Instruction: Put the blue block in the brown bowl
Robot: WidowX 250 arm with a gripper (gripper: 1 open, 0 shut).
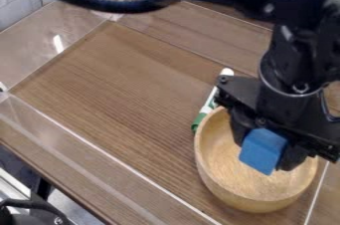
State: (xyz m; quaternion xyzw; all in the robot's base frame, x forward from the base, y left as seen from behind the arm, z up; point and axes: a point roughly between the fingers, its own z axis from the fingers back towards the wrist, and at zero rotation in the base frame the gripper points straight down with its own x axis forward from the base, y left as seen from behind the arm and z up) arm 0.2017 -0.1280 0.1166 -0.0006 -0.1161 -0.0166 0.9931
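Observation:
The blue block [261, 152] hangs between the black fingers of my gripper [265, 145], which is shut on it. It hovers over the middle of the brown bowl [226, 184], a shallow light-brown wooden bowl at the table's front right. The block sits low, close above the bowl's inner floor; whether it touches the floor cannot be told. My arm comes down from the top right and hides the bowl's far rim.
A green-and-white marker pen [210, 106] lies against the bowl's left rear edge. Clear acrylic walls [54, 45] fence the wooden table [119, 80]; a folded clear piece stands at the back left. The table's front edge runs lower left.

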